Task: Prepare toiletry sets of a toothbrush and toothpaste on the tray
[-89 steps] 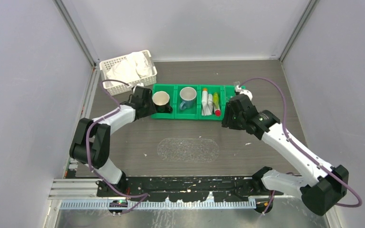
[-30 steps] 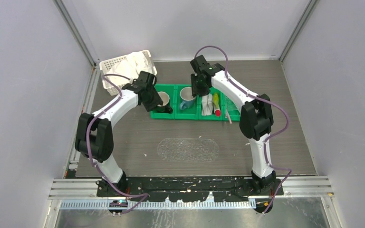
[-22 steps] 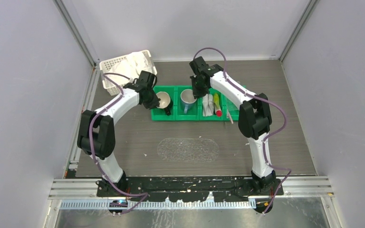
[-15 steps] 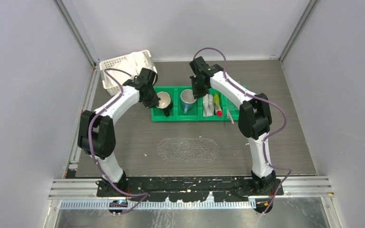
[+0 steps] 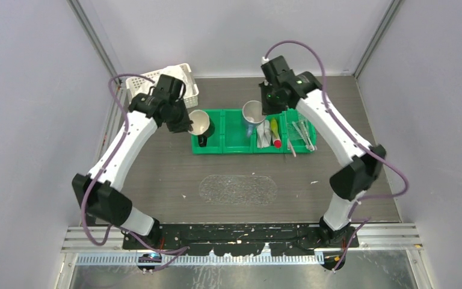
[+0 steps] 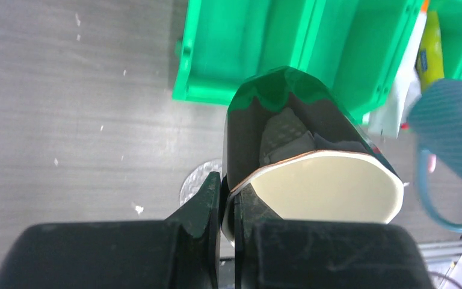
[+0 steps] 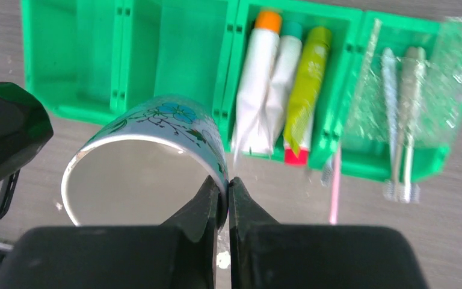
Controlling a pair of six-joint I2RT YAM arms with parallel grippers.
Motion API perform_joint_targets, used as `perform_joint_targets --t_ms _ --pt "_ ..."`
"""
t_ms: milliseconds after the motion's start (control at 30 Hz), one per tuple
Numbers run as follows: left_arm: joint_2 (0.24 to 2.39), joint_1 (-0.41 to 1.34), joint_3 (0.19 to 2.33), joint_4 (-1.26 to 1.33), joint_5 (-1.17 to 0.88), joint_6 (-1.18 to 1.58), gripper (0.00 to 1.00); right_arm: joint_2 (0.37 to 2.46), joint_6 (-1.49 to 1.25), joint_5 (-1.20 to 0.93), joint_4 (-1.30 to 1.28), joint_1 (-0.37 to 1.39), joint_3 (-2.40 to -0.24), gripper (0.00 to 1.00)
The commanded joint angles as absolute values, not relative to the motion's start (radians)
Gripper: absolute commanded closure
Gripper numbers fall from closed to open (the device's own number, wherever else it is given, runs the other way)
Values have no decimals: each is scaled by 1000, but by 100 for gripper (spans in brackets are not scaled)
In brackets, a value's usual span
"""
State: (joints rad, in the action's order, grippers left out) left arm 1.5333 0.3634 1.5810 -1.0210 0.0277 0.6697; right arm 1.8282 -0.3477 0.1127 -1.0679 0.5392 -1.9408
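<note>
- Clear flat plastic tray lay mid-table, well apart from the green four-compartment bin.
- Both arms reached forward, elbows bowed outward.
- Left gripper pinched a glossy black mug by its rim.
- Right gripper likewise clamped a blue floral mug.
- Toothpaste tubes lay in one bin compartment.

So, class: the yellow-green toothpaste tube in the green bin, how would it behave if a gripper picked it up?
The yellow-green tube looks like soft plastic, so it would probably dent when squeezed and weigh little. It lies pressed against the white tubes in one compartment of the green bin, so lifting it may drag a neighbour.
</note>
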Motion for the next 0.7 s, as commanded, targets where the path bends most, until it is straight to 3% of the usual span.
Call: perform_joint_targets --t_ms 0,333,667 --pt "1378 392 1510 -1126 -8 652 98 1618 -341 142 -1192 560 -1857 99" --pt "1270 575 1359 -1284 101 692 97 1362 -421 265 -1342 695 -1488 99" --pt "1251 588 1179 -1195 93 701 96 1212 -504 234 -1201 715 -1167 99"
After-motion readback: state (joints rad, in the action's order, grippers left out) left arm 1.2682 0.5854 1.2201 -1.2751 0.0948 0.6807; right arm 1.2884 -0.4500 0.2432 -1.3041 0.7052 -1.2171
